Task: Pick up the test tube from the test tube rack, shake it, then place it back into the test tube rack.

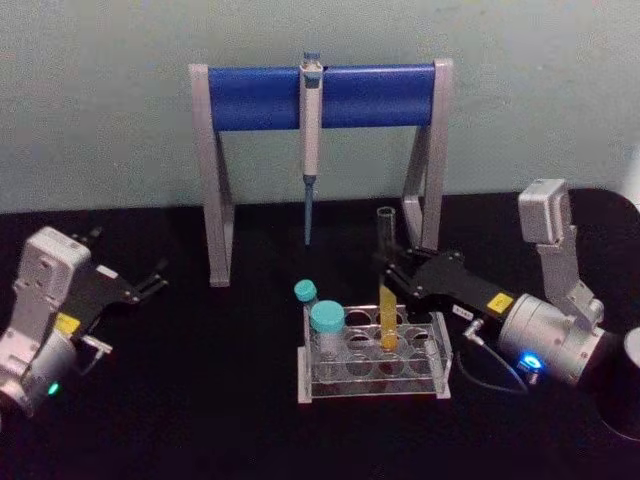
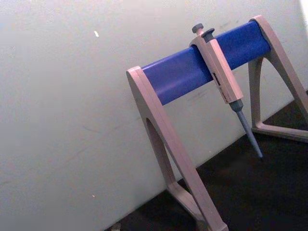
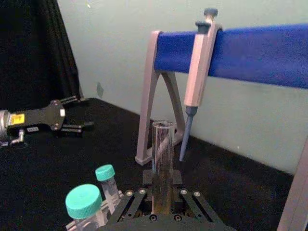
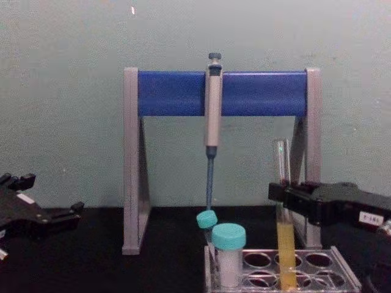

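Lower centre on the surface [image 1: 200, 400] sits the rack [image 1: 375, 387], holding the tube [image 1: 387, 300] upright and two vials [image 1: 327, 322] at its left. Behind it is the stand [image 1: 260, 97], with a pipette [image 1: 311, 130] hanging mid-bar.

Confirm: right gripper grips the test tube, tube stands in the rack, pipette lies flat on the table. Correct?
The pipette isn't on the table: it hangs upright from the blue bar of the pipette stand, as the chest view shows. The rest holds: the right gripper grips the test tube, which stands in the test tube rack. Left gripper is parked at left, open.
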`<action>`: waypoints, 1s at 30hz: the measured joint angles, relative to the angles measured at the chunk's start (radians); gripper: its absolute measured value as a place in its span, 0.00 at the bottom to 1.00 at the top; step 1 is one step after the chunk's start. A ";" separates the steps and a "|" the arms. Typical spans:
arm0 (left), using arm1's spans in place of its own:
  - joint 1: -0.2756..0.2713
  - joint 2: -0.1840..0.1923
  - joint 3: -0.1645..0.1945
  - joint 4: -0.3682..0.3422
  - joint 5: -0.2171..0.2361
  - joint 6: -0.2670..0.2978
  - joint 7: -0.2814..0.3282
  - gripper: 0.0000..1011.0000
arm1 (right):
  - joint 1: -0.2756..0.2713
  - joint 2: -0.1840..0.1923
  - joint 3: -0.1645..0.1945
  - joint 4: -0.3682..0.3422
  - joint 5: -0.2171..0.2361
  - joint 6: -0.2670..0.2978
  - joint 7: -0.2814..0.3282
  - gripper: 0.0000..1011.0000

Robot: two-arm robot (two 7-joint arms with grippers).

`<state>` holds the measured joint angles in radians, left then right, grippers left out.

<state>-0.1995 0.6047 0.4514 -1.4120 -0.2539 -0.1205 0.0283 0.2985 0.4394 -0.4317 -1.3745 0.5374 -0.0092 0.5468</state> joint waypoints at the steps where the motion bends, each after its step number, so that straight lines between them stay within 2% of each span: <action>1: 0.000 0.000 0.000 0.000 0.000 0.000 0.000 1.00 | -0.003 0.001 0.002 -0.004 0.000 -0.005 0.000 0.22; 10: 0.000 0.000 0.000 0.000 0.000 0.000 0.000 1.00 | -0.032 0.014 0.026 -0.070 0.001 -0.056 -0.001 0.22; 19: 0.000 0.000 0.000 0.000 0.000 0.000 0.000 1.00 | -0.018 0.023 0.045 -0.144 -0.014 -0.083 -0.004 0.22; 24: 0.000 0.000 0.000 0.000 0.000 0.000 0.000 1.00 | 0.002 0.018 0.045 -0.147 -0.022 -0.089 -0.002 0.22; 30: 0.000 0.000 0.000 0.000 0.000 0.000 0.000 1.00 | 0.033 -0.001 0.037 -0.111 -0.025 -0.093 0.007 0.22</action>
<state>-0.1995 0.6047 0.4514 -1.4120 -0.2539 -0.1205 0.0283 0.3315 0.4386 -0.3943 -1.4859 0.5123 -0.1020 0.5537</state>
